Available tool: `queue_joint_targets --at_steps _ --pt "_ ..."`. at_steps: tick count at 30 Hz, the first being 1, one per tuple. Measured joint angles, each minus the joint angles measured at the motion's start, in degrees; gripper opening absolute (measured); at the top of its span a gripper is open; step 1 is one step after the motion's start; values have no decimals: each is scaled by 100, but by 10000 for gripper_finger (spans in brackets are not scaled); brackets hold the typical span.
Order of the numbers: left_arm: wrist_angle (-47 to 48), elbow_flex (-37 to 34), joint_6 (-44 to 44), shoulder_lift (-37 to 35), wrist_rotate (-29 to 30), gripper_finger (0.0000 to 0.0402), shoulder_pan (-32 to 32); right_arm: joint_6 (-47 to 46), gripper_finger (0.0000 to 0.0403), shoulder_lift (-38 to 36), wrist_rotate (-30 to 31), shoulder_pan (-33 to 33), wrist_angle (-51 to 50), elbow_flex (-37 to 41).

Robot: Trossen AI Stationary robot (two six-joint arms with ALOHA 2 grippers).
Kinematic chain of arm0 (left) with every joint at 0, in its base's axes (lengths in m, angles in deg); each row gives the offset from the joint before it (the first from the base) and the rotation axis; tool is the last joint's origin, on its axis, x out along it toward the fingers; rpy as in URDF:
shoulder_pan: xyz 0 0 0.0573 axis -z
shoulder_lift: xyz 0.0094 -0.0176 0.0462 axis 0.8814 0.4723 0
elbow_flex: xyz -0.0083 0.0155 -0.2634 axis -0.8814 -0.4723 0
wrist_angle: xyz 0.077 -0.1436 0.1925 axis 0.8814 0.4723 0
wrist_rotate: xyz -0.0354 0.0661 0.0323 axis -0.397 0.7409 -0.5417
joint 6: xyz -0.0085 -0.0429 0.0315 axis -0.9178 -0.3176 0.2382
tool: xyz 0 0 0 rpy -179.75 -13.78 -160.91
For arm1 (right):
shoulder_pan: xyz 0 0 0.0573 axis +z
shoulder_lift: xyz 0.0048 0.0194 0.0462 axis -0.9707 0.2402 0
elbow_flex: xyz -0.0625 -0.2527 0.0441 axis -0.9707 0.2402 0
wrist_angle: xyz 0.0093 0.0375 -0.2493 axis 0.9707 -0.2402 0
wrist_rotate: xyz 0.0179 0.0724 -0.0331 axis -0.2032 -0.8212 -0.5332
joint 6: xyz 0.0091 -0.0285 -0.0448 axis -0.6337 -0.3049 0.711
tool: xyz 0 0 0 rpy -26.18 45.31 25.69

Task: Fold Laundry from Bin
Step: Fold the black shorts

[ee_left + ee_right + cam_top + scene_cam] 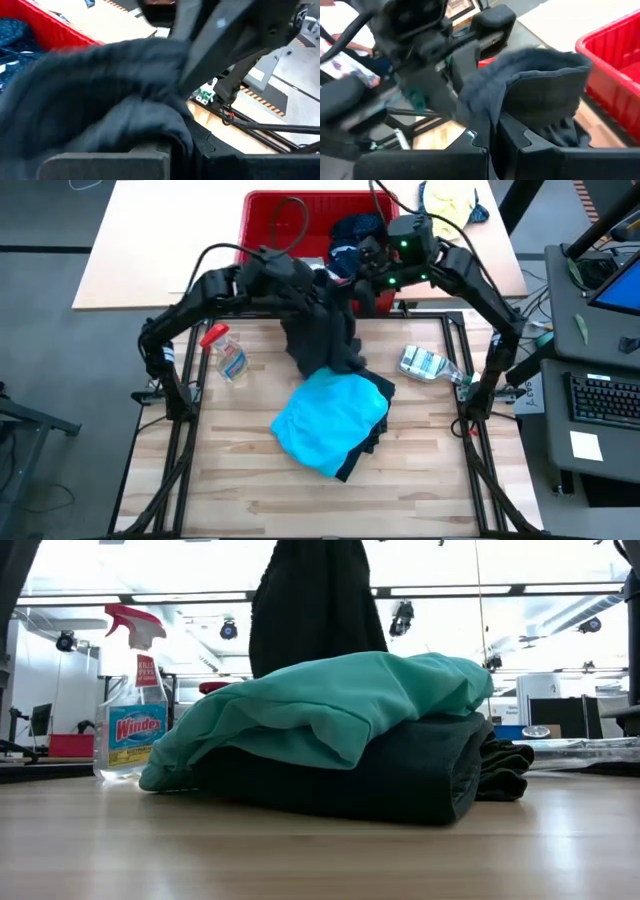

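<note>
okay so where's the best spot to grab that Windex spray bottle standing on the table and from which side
Grip the Windex spray bottle across its clear body, coming in level from the side. In the low view it stands upright, red trigger head on top, with open wood on both sides for the fingers.

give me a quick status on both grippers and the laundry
Left gripper and right gripper both shut on dark grey garment, lifted near bin. Turquoise garment stacked mid-table. Spray bottle nearby, not blocking.
</note>
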Motion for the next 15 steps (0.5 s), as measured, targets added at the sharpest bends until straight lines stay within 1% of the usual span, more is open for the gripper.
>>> queue_joint_targets --at_steps 2,4,7,10,12,15 --pt "-70 -2 86 18 -195 3 -8 -66 9 36 4 -4 37 0" --pt "-173 -2 274 21 -435 14 -17 -77 9 41 3 -1 52 0" --pt "-240 -2 441 23 -701 45 -12 -75 9 44 9 3 72 -2" --pt "-243 -2 588 21 -913 87 -28 -77 9 57 17 3 60 0" --pt "-269 -2 636 22 -836 120 -28 -82 9 58 39 3 73 0" --pt "-336 -2 618 89 -351 166 -20 -86 9 58 82 1 91 0"
